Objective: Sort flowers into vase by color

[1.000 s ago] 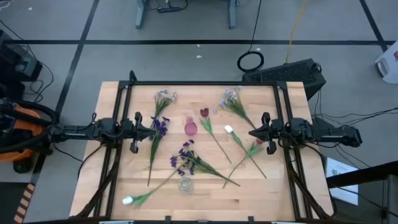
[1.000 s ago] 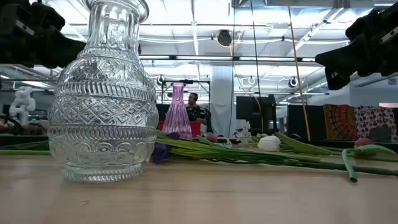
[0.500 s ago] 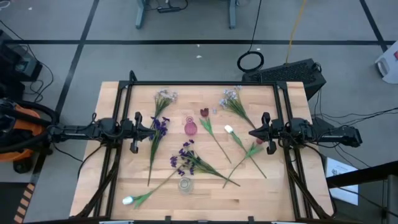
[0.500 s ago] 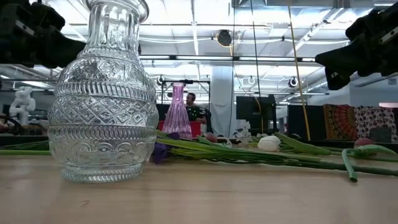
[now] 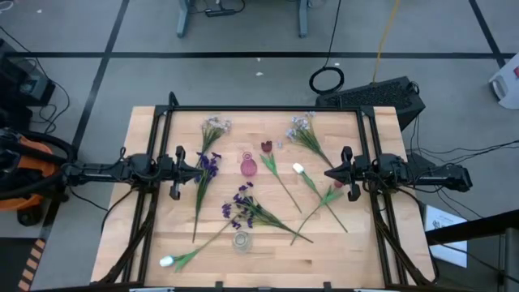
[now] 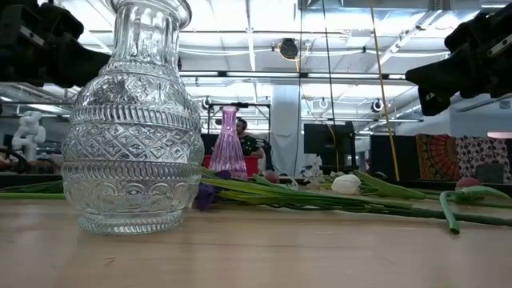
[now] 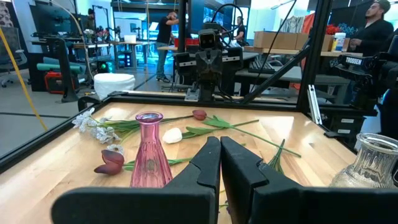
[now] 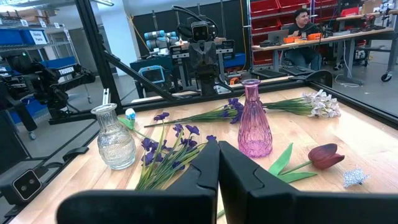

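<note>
Nothing has changed over the last second — both arms hang parked at the bench's (image 5: 162, 243) sides; the left pincer (image 5: 200, 168) and right pincer (image 5: 327, 173) stay closed and empty; the flowers (image 5: 251, 211) lie scattered around the pink vase (image 5: 248, 166) and clear vase (image 5: 241, 241); sorting looks not yet begun.

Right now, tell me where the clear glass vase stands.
In the high view the clear glass vase stands near the table's front edge, about midway across, just below the dark purple flowers.
</note>
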